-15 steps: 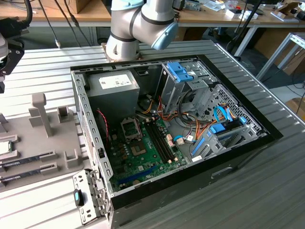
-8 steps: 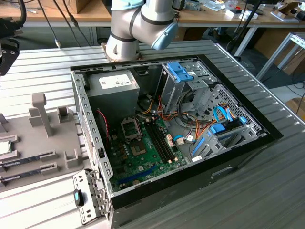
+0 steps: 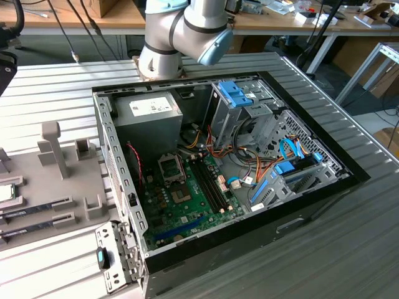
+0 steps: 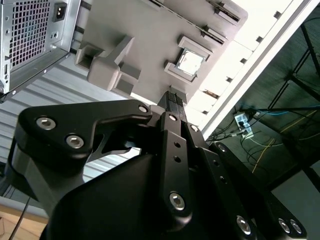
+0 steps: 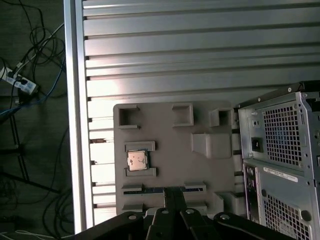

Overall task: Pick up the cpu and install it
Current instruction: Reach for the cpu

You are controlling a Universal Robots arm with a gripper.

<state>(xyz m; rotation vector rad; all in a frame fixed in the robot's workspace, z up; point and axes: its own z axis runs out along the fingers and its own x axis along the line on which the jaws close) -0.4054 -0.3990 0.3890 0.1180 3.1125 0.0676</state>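
Note:
The cpu [image 5: 137, 160] is a small square chip with a silvery top. It lies in a raised holder on the grey fixture tray [image 5: 200, 170], beside the open computer case. It also shows in the second wrist view as the cpu [image 4: 191, 62] and at the exterior view's left edge as the cpu [image 3: 5, 192]. My gripper [image 5: 173, 190] hangs well above the tray, off to one side of the chip, with its black fingers [image 4: 174, 97] together and nothing between them. The black socket frame [image 3: 171, 167] sits on the motherboard inside the case.
The case [image 3: 224, 156] lies open on a slatted metal table, with a grey power-supply box [image 3: 149, 115], drive cages and loose cables inside. Memory sticks [image 3: 37, 208] lie in tray slots near the chip. Raised grey blocks [image 3: 53, 146] stand on the tray. The table edge [image 5: 75, 125] runs close to the tray.

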